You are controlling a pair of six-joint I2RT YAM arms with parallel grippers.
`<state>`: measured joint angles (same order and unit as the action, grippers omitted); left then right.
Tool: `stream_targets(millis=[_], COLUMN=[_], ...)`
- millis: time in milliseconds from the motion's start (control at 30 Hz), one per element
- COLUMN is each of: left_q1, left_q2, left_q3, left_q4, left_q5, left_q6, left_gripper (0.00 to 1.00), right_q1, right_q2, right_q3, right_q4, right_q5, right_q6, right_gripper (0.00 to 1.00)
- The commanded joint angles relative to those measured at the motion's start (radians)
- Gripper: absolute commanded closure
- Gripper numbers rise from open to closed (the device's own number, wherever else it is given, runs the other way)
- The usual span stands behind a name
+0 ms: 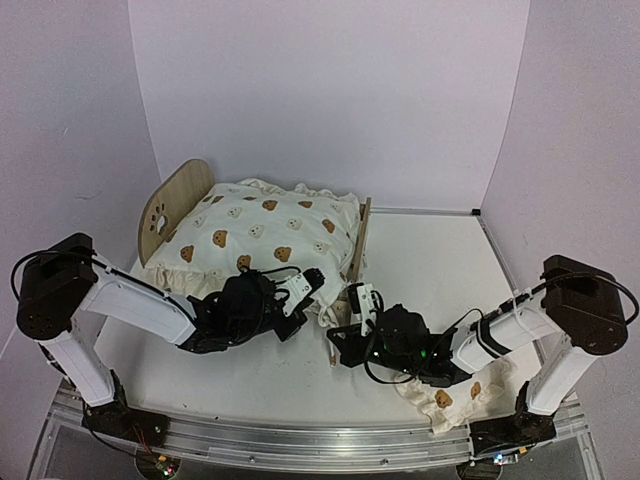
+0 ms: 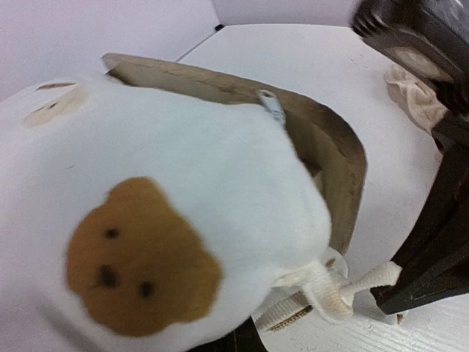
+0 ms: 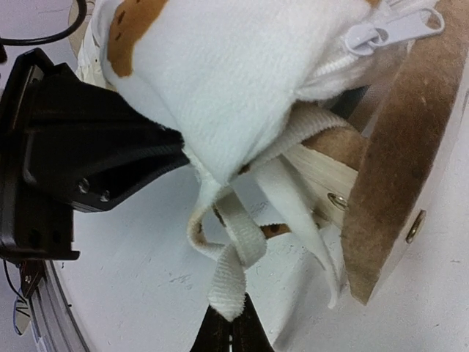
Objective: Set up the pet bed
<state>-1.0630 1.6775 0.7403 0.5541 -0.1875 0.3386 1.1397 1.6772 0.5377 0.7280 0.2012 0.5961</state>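
Observation:
The pet bed (image 1: 165, 212) stands at the back left, with its low wooden footboard (image 1: 359, 240) towards the middle. The cream bear-print cushion (image 1: 262, 232) lies across its frame. My right gripper (image 3: 233, 323) is shut on the end of a white cushion tie (image 3: 236, 282), just in front of the footboard (image 3: 396, 147). My left gripper (image 1: 312, 281) sits at the cushion's near corner, a short way left of my right gripper (image 1: 357, 300). In the left wrist view the cushion (image 2: 183, 191) bulges over its jaws and hides them. The knotted ties (image 2: 322, 293) hang beside the footboard (image 2: 333, 147).
A small cream bear-print pillow (image 1: 448, 398) lies under my right arm near the table's front edge. Purple walls close in the white table (image 1: 430, 260) on the left, back and right. A metal rail (image 1: 300, 440) runs along the near edge.

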Motion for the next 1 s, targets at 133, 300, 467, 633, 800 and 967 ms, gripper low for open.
stream_targets(millis=[133, 300, 467, 633, 800, 967], left_q1=[-0.210, -0.230, -0.230, -0.229, -0.238, -0.088], left_q2=[-0.151, -0.242, -0.235, -0.115, -0.147, -0.165], left_q3=[-0.081, -0.186, -0.339, -0.346, -0.248, -0.225], left_q4=[0.028, 0.028, 0.027, 0.017, 0.071, 0.086], left_q5=[-0.519, -0.534, -0.461, -0.194, -0.044, 0.155], left_q6=[-0.790, -1.360, -1.910, -2.061, -1.287, -1.138], left_gripper=[1.00, 1.00, 1.00, 1.00, 0.78, 0.45], right_q1=[0.000, -0.003, -0.014, -0.022, -0.027, -0.027], right_q2=[-0.075, -0.101, -0.119, -0.129, -0.135, -0.167], right_q3=[0.031, 0.046, 0.052, 0.062, 0.080, 0.074], right_q4=[-0.157, -0.286, -0.302, -0.316, -0.334, -0.334], right_q5=[0.085, 0.142, 0.156, 0.152, 0.076, 0.046], right_q6=[0.203, 0.226, 0.214, 0.195, 0.094, 0.040], right_gripper=[1.00, 1.00, 1.00, 1.00, 1.00, 1.00])
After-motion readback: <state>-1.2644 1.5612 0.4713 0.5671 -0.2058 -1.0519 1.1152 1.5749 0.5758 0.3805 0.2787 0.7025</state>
